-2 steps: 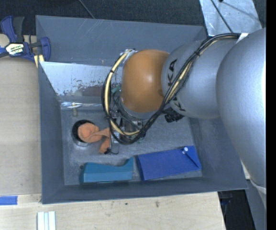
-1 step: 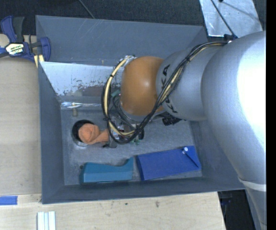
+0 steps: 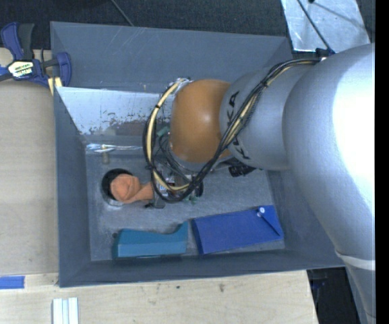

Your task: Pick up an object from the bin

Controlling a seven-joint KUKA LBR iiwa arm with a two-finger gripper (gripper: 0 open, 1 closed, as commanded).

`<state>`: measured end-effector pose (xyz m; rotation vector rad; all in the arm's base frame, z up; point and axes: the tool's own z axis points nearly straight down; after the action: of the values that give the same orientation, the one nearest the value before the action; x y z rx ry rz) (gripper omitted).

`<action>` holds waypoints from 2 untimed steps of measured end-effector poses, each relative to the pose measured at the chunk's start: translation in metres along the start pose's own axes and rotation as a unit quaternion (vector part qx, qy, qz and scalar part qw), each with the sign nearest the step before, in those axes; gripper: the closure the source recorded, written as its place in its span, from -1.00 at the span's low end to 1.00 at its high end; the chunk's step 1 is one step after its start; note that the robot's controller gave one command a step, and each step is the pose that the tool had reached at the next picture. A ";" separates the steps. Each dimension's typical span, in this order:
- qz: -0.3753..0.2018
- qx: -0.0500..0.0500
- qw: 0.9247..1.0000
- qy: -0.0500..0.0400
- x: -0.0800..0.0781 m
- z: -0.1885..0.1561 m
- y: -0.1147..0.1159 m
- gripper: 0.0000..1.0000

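Observation:
My gripper [image 3: 158, 196] reaches down at the middle of the bin floor, mostly hidden under the arm's orange cover and cables. Directly to its left lies a soft orange lump [image 3: 125, 188], whose right end touches or nearly touches the gripper. The lump rests on a dark round thing [image 3: 110, 179] that shows as a black rim behind it. I cannot see whether anything is gripped.
A teal block [image 3: 150, 241] lies along the front wall at the left. To its right lies a flat dark blue box [image 3: 236, 231] with a small white bit at its far right corner. The arm covers the bin's right half.

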<state>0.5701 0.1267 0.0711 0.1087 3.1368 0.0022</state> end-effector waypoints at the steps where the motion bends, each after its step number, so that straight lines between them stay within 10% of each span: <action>1: 0.000 0.000 1.000 0.000 0.000 0.000 0.000 1.00; 2: 0.000 0.000 1.000 0.000 0.000 0.000 0.000 1.00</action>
<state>0.5701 0.1266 0.0711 0.1098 3.1368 0.0025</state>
